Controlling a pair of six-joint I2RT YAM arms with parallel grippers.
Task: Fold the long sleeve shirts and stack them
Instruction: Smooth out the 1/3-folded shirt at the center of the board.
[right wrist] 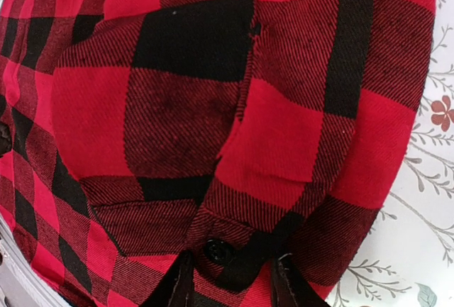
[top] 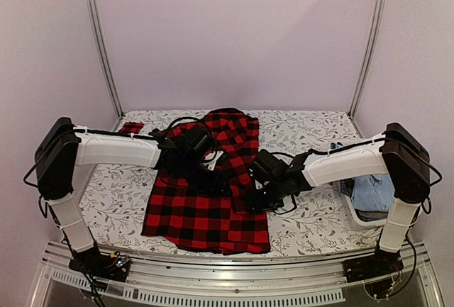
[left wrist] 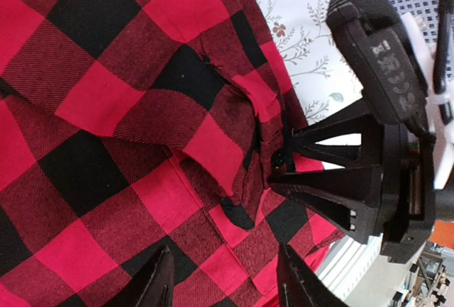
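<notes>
A red-and-black check long sleeve shirt [top: 206, 215] lies crumpled in the middle of the table, its near part spread flat. It fills the left wrist view [left wrist: 106, 108] and the right wrist view [right wrist: 177, 108]. My left gripper [top: 213, 178] hovers over the shirt's middle with its jaws open and empty [left wrist: 227, 282]. My right gripper [top: 250, 197] is at the shirt's right edge, closing on a folded edge with a black button [right wrist: 218, 250] between its fingers [right wrist: 230, 286]. It also shows in the left wrist view [left wrist: 277, 169], about to pinch that edge. Letters show on its black body.
A white bin [top: 352, 211] at the right edge holds folded light blue cloth [top: 374, 192]. A small bit of red check cloth [top: 131, 127] lies at the far left. The table has a floral cover [top: 298, 130] and a metal rail [top: 227, 278] along the front.
</notes>
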